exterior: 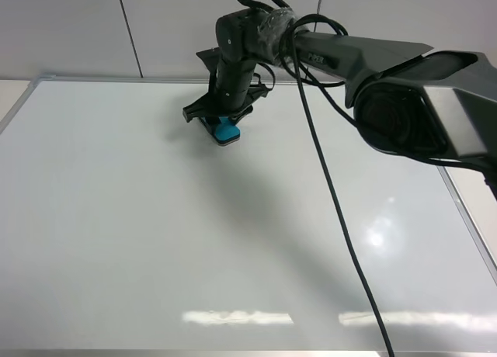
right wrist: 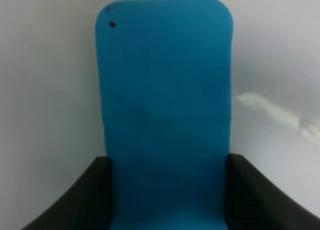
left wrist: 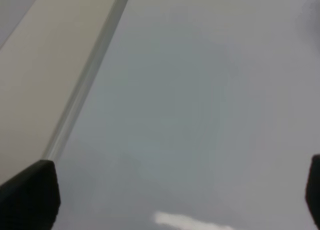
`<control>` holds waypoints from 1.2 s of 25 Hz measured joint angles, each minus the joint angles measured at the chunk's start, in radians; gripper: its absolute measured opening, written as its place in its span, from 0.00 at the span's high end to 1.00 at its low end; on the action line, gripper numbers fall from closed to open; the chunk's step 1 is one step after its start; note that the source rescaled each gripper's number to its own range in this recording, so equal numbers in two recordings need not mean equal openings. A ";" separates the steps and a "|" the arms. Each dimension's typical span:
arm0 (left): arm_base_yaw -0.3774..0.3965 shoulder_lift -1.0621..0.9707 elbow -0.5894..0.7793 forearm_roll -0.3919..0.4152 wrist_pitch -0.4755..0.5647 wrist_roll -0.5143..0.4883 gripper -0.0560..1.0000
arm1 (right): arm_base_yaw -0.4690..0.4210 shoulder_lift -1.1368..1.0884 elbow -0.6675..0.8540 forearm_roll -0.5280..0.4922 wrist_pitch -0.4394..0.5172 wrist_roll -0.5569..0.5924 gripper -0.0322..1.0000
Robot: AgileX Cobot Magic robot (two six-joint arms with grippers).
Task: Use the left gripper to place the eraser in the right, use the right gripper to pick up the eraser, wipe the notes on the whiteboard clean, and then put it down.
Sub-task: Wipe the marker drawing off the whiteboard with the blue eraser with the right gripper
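Observation:
The whiteboard [exterior: 155, 240] fills most of the exterior high view. My right gripper [exterior: 220, 118] reaches across to the board's far middle and is shut on the teal-blue eraser [exterior: 227, 129], which is pressed down on the board. In the right wrist view the eraser [right wrist: 165, 100] sits between the two black fingers [right wrist: 75, 205] over white board. No notes show on the board; any under the eraser and gripper are hidden. The left gripper [left wrist: 175, 195] is open and empty in the left wrist view, its dark fingertips [left wrist: 30, 195] wide apart over the whiteboard [left wrist: 200, 115] near its frame edge [left wrist: 85, 85].
A black cable [exterior: 334, 194] trails from the right arm [exterior: 404, 85] across the board's right half to the front edge. The board's silver frame [exterior: 466, 217] runs along the right side. A pale wall [exterior: 78, 31] stands behind.

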 joint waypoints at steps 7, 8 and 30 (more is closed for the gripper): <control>0.000 0.000 0.000 0.000 0.000 0.000 0.00 | -0.128 -0.010 -0.002 0.000 0.047 0.049 0.96; 0.000 0.000 0.000 0.000 0.000 0.000 0.00 | -0.146 -0.010 -0.002 0.000 0.049 0.052 0.96; 0.000 0.000 0.000 0.000 0.000 0.000 0.00 | 0.060 -0.043 0.017 -0.034 0.054 -0.077 0.96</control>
